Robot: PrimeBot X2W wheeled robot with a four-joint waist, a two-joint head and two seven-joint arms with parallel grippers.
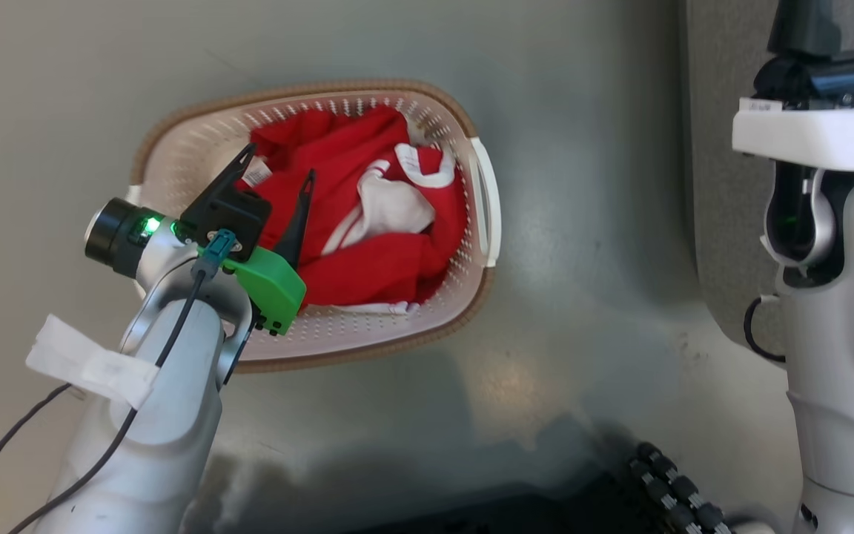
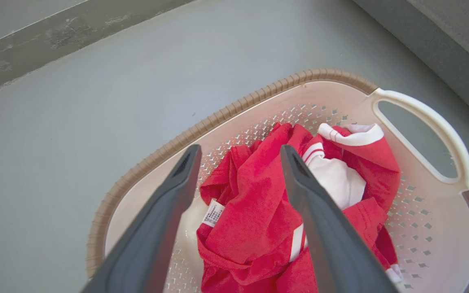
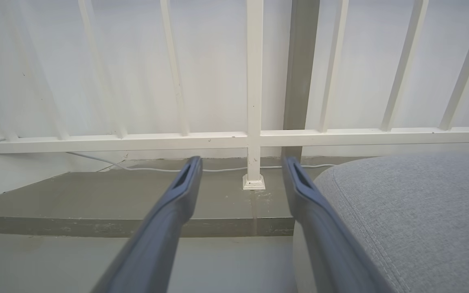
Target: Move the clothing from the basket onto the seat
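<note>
- Left gripper [image 1: 282, 159]: fingers spread wide apart, nothing between them gripped. It hangs over the left part of the basket [image 1: 197, 156], tips pointing at the clothing [image 1: 368, 259]. Whether the tips touch the fabric cannot be told.
- Clothing: a crumpled red heap with white panels and stripe trim, lying wholly inside the basket. In the left wrist view a small white tag [image 2: 213, 212] shows between the two fingers.
- Basket: cream, perforated, with a brown rim and a white side handle [image 2: 421, 118]; it stands on the grey floor [image 1: 583, 148].
- Seat [image 3: 413, 211]: grey upholstery with a visible seam, to the right of the basket and apart from it; no clothing on the part seen.
- Right gripper [image 3: 242, 159]: fingers apart and empty, just beside the seat's edge and facing a white railing [image 3: 250, 138].
</note>
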